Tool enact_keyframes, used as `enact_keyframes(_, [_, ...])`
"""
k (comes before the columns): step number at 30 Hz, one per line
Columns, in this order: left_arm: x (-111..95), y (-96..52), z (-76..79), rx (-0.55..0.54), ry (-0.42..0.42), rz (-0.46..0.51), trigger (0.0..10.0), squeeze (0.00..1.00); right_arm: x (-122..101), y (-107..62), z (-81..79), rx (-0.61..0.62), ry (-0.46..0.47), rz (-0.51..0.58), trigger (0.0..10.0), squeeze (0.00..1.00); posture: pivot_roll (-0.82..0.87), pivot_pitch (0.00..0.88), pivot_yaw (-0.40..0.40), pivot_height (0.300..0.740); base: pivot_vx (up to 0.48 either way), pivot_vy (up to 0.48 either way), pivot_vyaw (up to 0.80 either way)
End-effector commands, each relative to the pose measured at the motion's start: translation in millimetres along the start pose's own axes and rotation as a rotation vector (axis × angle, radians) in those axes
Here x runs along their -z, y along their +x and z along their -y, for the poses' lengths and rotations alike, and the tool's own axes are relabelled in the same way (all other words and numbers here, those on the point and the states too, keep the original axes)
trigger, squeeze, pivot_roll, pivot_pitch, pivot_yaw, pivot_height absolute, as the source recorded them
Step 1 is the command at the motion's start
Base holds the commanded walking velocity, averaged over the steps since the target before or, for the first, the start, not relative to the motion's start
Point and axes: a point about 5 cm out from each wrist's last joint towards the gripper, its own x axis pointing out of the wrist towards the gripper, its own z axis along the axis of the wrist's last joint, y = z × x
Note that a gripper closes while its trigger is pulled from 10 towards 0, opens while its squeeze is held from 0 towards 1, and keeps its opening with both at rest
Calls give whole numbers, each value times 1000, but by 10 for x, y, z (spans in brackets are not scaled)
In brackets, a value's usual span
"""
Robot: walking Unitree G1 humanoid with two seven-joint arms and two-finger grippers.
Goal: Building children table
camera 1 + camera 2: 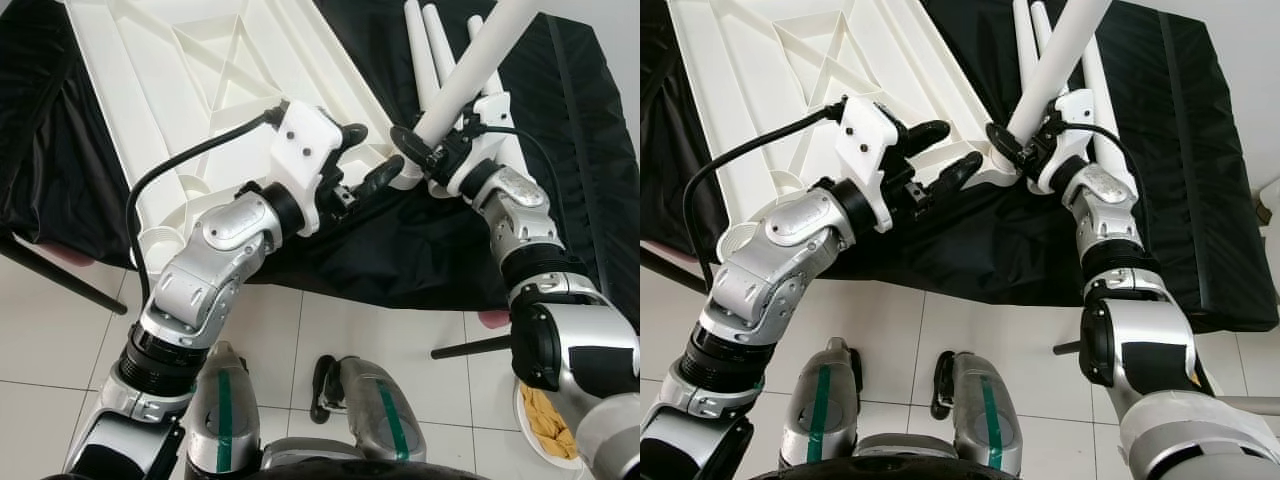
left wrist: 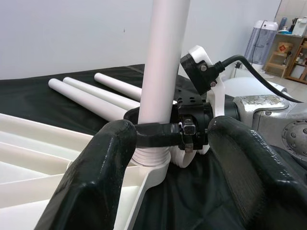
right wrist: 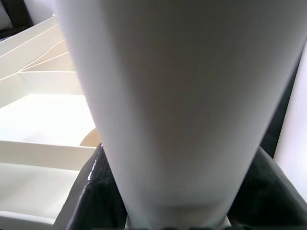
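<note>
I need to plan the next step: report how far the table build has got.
Done: the tabletop lies underside up on the black cloth. In hand: the right hand grips one leg standing in a corner socket; the left hand waits open beside it. Left: three legs lie loose.

Both eye views look steeply down from the head, over both arms onto the upturned white tabletop (image 1: 190, 90) and black cloth (image 1: 1200, 150), sharing nearly all of it, slightly offset. The left wrist view sits low, facing across the table corner at the upright table leg (image 2: 165, 62). The right wrist view is pressed right up against that same leg.
</note>
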Motion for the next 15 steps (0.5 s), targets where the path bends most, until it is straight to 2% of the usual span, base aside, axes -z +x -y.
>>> enact_keyframes(1, [12,12,8,6,-2,-9,10000,0,-21,-19,33,20,15,22,10000,0,100,49,-96,740,0,0,0])
enact_keyframes(6, [18,8,15,8,-4,-10,10000,0,-19,10,-63,36,-9,49,10000,0,99,49,-100,740,0,0,0])
enact_keyframes(15, [28,3,34,14,-7,-13,10000,0,-17,21,-196,111,1,88,10000,0,101,47,-100,740,0,0,0])
